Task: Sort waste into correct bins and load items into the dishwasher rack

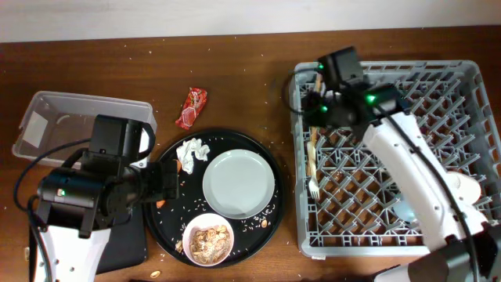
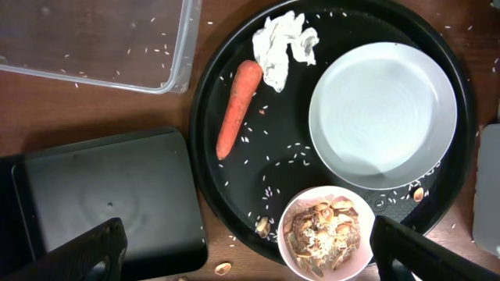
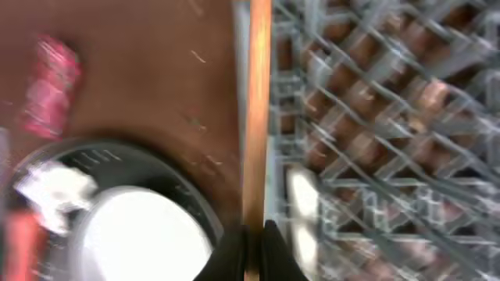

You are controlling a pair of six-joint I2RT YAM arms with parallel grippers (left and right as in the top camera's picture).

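My left gripper (image 1: 168,184) (image 2: 251,238) is open and empty, above the left edge of the round black tray, over the orange carrot piece (image 2: 238,105). The crumpled white tissue (image 2: 285,43), the grey-white plate (image 2: 383,113) (image 1: 239,184) and a white bowl of beige scraps (image 2: 328,232) (image 1: 207,239) lie on that tray. The red wrapper (image 1: 191,107) lies on the table. My right gripper (image 1: 317,110) (image 3: 254,242) is shut on wooden chopsticks (image 3: 256,117) at the left rim of the grey rack (image 1: 391,86). The right wrist view is blurred.
The clear tub (image 1: 70,117) (image 2: 101,39) stands at the far left. The flat black tray (image 2: 101,203) lies just left of the round black tray (image 1: 266,157). A white fork (image 1: 313,186) and cups (image 1: 468,188) lie in the rack. Crumbs dot the table.
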